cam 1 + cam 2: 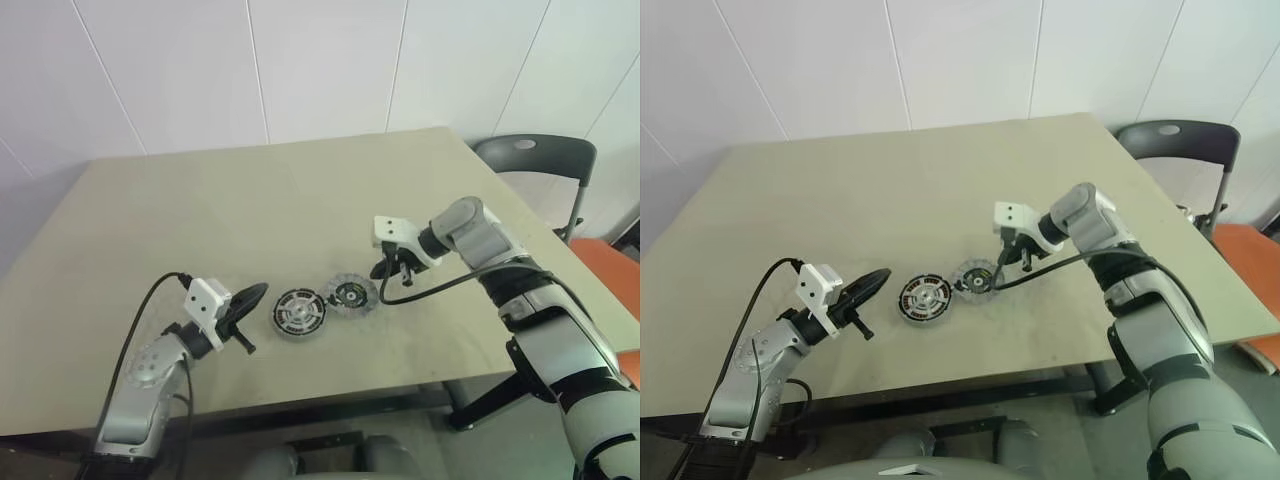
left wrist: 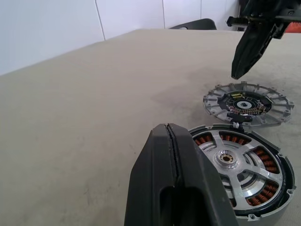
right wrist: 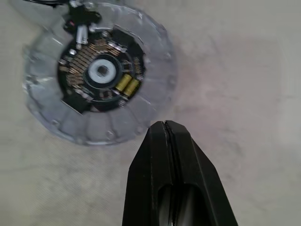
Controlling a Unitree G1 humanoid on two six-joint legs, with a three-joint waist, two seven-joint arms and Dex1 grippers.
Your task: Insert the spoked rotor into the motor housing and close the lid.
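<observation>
On the table (image 1: 300,190), the lid (image 1: 352,295) lies just below the shut, empty right claw (image 1: 384,270).

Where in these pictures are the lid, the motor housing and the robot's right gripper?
lid (image 1: 352,294), left eye view, on its dark centre.
motor housing (image 1: 299,312), left eye view, on its spoked silvery middle.
right gripper (image 1: 383,269), left eye view, at its shut fingertips.

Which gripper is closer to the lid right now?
Right. The right gripper, shut, hangs just off the lid's rim. The left gripper, also shut, sits on the far side of the motor housing, which lies between it and the lid.
</observation>
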